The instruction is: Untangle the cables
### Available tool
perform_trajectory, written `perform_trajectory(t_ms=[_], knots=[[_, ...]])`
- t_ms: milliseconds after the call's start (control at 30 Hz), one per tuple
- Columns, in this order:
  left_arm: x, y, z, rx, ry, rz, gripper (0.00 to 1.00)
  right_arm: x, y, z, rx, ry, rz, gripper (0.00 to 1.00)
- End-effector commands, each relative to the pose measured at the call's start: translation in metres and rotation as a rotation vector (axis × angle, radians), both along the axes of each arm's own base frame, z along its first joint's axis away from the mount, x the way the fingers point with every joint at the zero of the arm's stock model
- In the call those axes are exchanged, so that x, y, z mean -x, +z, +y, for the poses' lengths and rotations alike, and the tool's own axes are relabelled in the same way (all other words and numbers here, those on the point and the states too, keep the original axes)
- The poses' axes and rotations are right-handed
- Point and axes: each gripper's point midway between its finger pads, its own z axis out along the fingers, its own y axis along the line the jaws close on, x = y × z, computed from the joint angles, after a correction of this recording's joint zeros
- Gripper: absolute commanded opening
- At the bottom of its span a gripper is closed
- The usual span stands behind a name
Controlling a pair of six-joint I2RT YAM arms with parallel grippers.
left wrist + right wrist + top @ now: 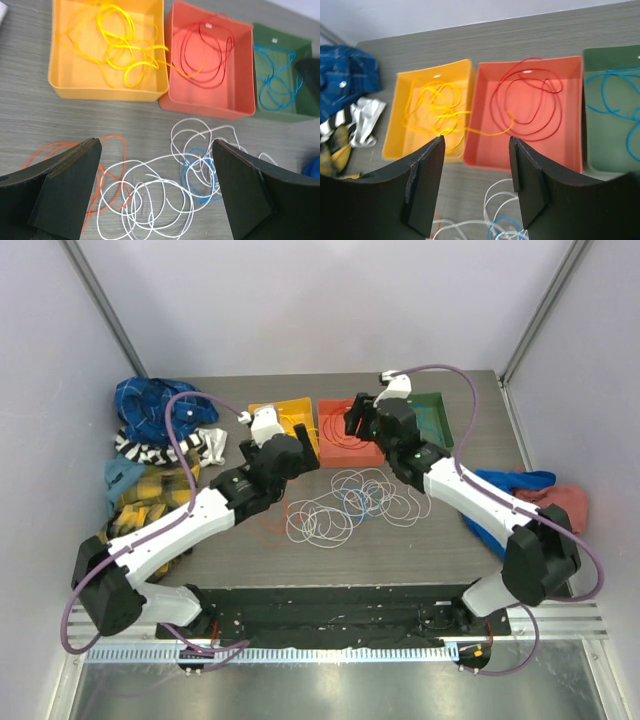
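Observation:
A tangle of white cables [150, 200] lies on the grey table with a blue loop [200, 175] on its right and an orange loop [50, 147] on its left; the pile also shows in the top view [345, 505]. My left gripper [155, 150] is open and empty, hovering over this tangle. My right gripper [476, 145] is open and empty, above the red tray. Yellow cables [115, 45] lie in the yellow tray [105, 93], one strand [485, 132] trailing into the red tray [205, 107], which holds a red cable [210, 50].
A green tray [280, 115] holding a blue cable [275, 85] stands right of the red one. Coloured cloths [150, 455] are heaped at the table's left edge, and blue and pink cloths [540, 495] at its right. Frame posts stand at the back corners.

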Motion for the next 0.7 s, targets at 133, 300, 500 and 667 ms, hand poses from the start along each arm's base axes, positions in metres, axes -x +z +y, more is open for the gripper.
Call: perform_trajectory(t_ms=[133, 300, 500, 667], knots=[[0.027, -0.019, 0.014, 0.028, -0.025, 0.064, 1.0, -0.052, -0.041, 0.026, -0.061, 0.031, 0.106, 0.62], [0.047, -0.034, 0.04, -0.004, -0.006, 0.085, 1.0, -0.071, -0.061, 0.04, -0.04, 0.043, 0.131, 0.6], [0.067, -0.049, 0.061, 0.009, 0.009, 0.094, 1.0, -0.082, -0.091, 0.038, 0.014, 0.018, 0.166, 0.58], [0.075, -0.064, 0.064, 0.016, 0.005, 0.126, 1.0, -0.091, -0.106, 0.039, 0.04, 0.01, 0.18, 0.58]])
